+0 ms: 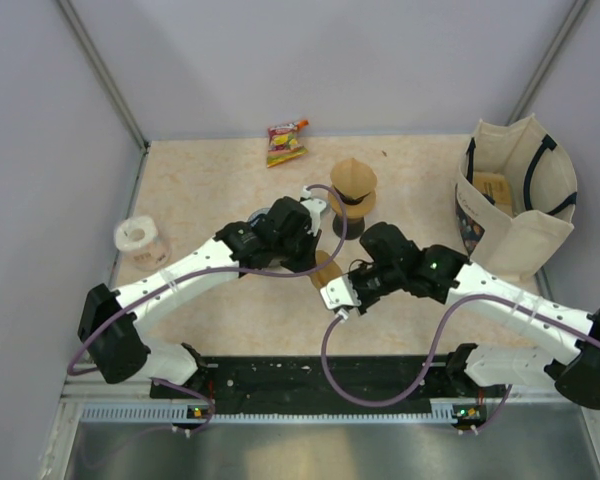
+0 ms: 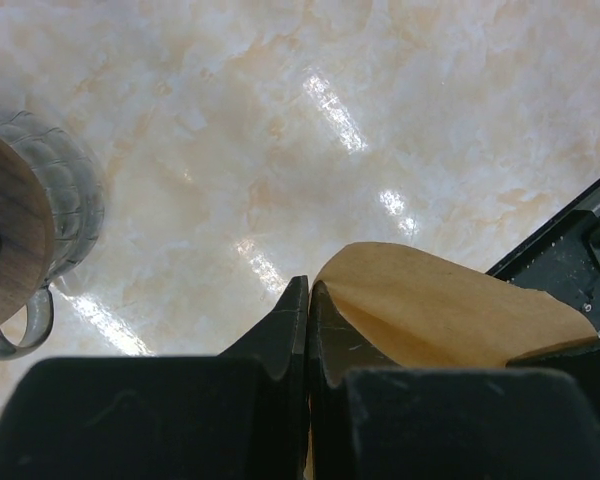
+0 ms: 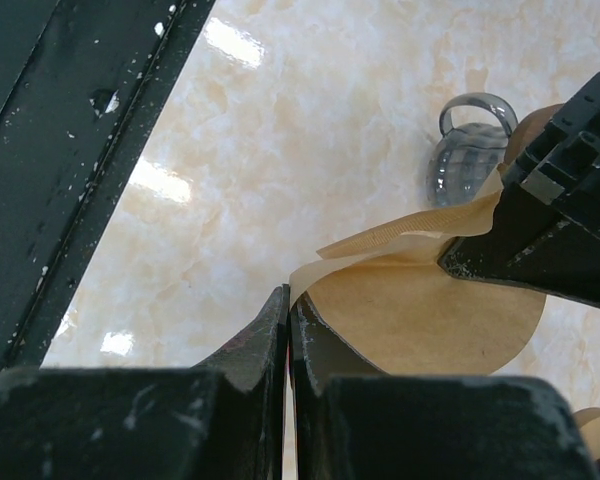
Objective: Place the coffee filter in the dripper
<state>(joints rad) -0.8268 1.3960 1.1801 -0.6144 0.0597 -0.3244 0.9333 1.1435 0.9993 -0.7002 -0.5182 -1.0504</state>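
Snack pouch (image 1: 286, 143), tissue roll (image 1: 141, 241), tote bag (image 1: 525, 232) (standing upright)

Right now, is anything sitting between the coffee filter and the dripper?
Nothing visible does. The left gripper and right gripper both pinch the coffee filter. In the left wrist view only bare tabletop lies between it and the dripper. From above, the left arm appears to cover most of the dripper.

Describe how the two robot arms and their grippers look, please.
The left arm and right arm have white shells, black joints and black bases. A purple cable loops along each. The left gripper and right gripper are black, with two wedge-shaped fingers; the right ones look scuffed.
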